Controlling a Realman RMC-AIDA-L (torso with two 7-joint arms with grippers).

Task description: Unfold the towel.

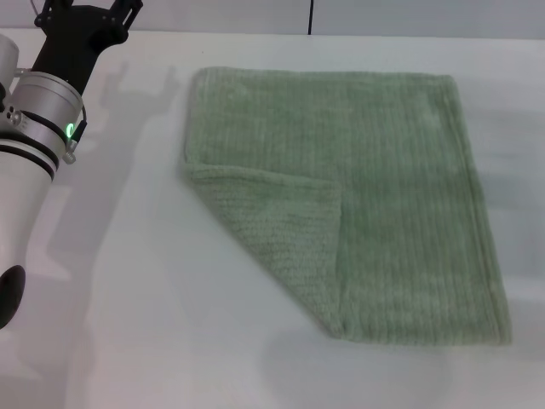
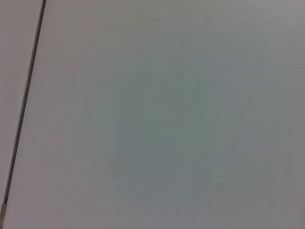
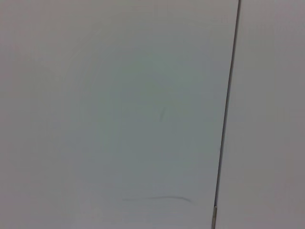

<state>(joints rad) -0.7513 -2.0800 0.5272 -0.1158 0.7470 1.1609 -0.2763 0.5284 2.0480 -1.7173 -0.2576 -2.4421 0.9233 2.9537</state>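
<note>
The pale sage-green towel (image 1: 375, 179) lies flat on the white table (image 1: 128, 324), right of centre in the head view. Its near-left corner is folded over onto the cloth as a triangular flap (image 1: 285, 234); the fold runs from the left edge to the near edge. My left gripper (image 1: 89, 10) is raised at the far left, well apart from the towel and cut off by the head view's top edge. The right gripper is out of view. Both wrist views show only the pale wall panels behind the table, no towel.
A dark seam line between wall panels shows in the left wrist view (image 2: 26, 100) and in the right wrist view (image 3: 228, 105). The table's far edge (image 1: 341, 36) runs just behind the towel. My left arm (image 1: 25, 170) fills the left edge.
</note>
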